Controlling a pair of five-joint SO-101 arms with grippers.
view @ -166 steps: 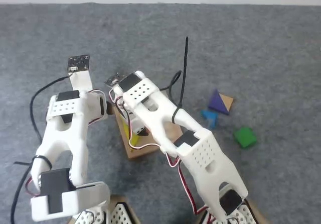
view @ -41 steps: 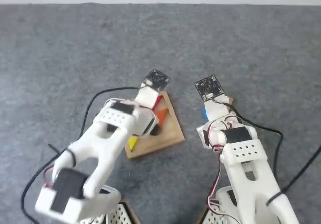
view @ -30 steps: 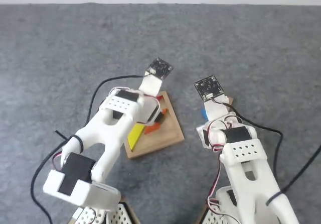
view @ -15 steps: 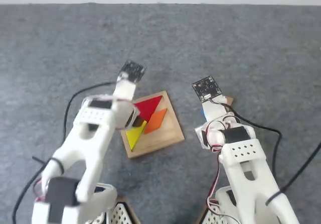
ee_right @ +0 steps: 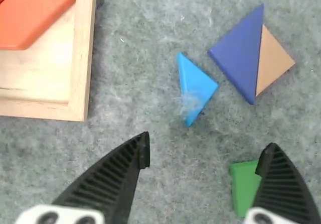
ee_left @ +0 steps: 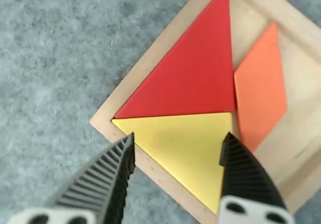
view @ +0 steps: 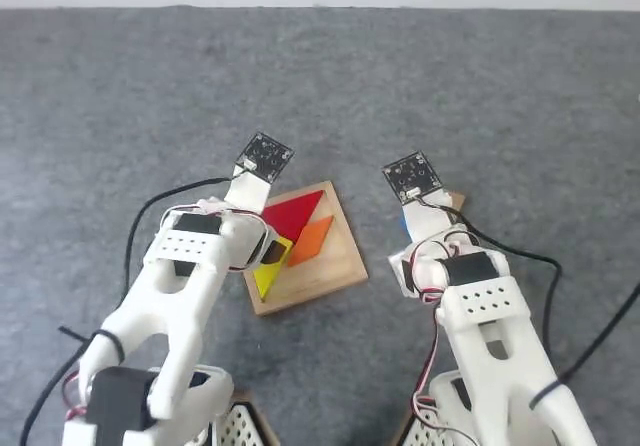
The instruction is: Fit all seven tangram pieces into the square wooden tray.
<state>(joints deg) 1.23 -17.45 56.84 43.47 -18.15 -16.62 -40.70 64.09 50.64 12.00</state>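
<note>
Sq. wood tray (view: 336, 266), smooth red tri. (view: 296, 214)

My fingers (ee_left: 108, 176) are black plastic with little ridges. The tray (ee_left: 103, 121) is pale, smooth wood. The red piece (ee_left: 195, 73) in it looks matt. The grey cloth (ee_right: 150, 43) under the tray is fuzzy.
</note>
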